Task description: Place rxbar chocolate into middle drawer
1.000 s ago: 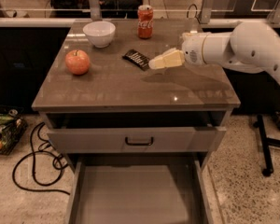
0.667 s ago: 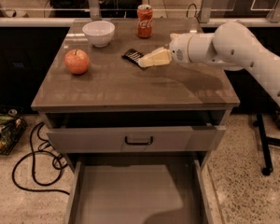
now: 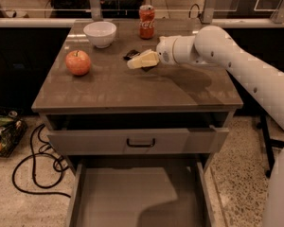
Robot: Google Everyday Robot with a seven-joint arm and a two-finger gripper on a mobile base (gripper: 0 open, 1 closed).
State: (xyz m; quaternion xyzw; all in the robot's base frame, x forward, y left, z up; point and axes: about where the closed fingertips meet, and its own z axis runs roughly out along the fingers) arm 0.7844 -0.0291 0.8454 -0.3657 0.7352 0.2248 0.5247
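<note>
The rxbar chocolate is a small black wrapper lying on the cabinet top, behind the middle. Only its left end and a bit of its right end show, because my gripper lies over the rest. The gripper is cream-coloured, points left and sits low over the bar. My white arm reaches in from the right. The middle drawer is pulled open at the bottom front, showing a plain floor with thin side walls and nothing in it.
A red apple sits at the left of the top, a white bowl behind it, and a red soda can at the back. The drawer with the black handle is slightly out. Cables lie on the floor at the left.
My gripper has moved left along the top, from beside the bar's right end to over the bar. The bar, apple, bowl and can have not moved.
</note>
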